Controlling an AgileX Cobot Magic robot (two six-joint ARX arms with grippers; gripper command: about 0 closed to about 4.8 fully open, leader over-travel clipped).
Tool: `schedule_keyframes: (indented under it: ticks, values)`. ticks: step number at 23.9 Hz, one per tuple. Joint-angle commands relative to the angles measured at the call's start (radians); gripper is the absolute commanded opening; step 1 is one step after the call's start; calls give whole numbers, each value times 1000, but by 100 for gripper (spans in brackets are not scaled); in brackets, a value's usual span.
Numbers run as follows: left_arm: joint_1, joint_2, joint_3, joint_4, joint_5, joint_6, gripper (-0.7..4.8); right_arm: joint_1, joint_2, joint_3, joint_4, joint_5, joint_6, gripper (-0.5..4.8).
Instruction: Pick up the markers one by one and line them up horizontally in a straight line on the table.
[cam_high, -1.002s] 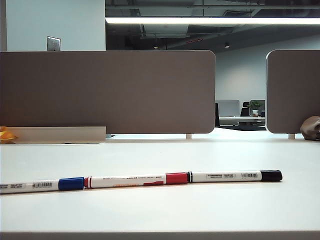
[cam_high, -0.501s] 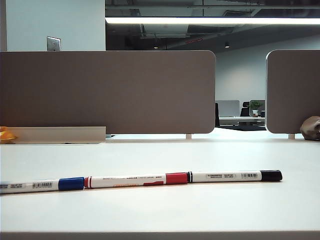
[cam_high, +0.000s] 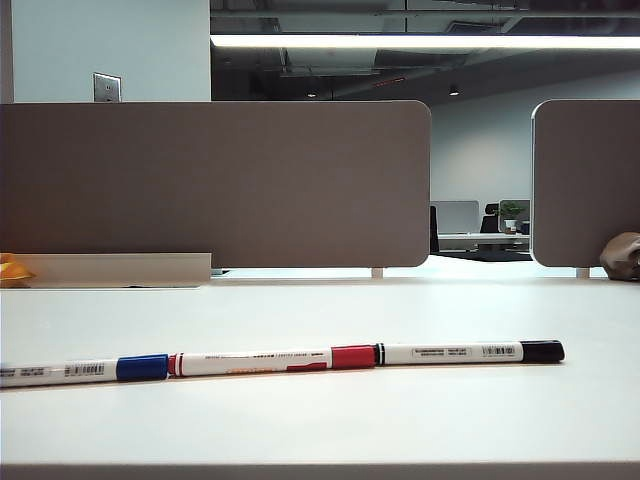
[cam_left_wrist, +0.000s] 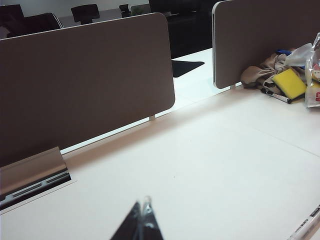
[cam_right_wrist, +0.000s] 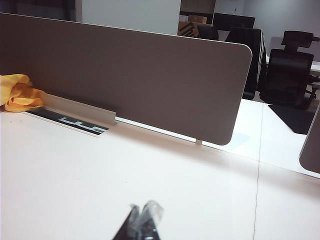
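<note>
Your three markers already lie end to end on the table (cam_high: 420, 420): the blue marker (cam_high: 85, 369) touches the red marker's (cam_high: 270, 360) left end and the black marker (cam_high: 470, 351) its right, so the line looks finished. Your left gripper (cam_left_wrist: 142, 220) and right gripper (cam_right_wrist: 144, 220) are both pinched closed on nothing, lifted clear of the red marker, likely so nothing gets nudged.

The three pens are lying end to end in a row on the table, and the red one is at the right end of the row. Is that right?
Almost. The three pens do lie end to end on the table, but the exterior view shows the red pen in the middle. The black pen is at the right end and the blue pen at the left. Both grippers, left and right, are shut and hold nothing.
</note>
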Motion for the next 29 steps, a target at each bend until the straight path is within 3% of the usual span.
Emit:
schedule_keyframes:
  ticks: [1, 4, 8, 13, 19, 29]
  values:
    - [3, -1, 3, 13, 1, -3, 3, 0, 0, 2, -17, 4, 5, 0]
    - [3, -1, -10, 37, 1, -3, 3, 0, -2, -7, -38, 10, 5, 0]
    - [3, -15, -49, 58, 1, -3, 4, 0, -20, -89, 105, 12, 5, 0]
    - [3, -59, -115, 59, 1, -3, 4, 0, -73, -208, 171, 12, 5, 0]
    - [3, -146, -235, 58, 1, -3, 3, 0, -224, -384, 174, 11, 5, 0]
    - [3, -235, -341, 58, 5, -3, 4, 2, -231, -438, 175, 11, 5, 0]
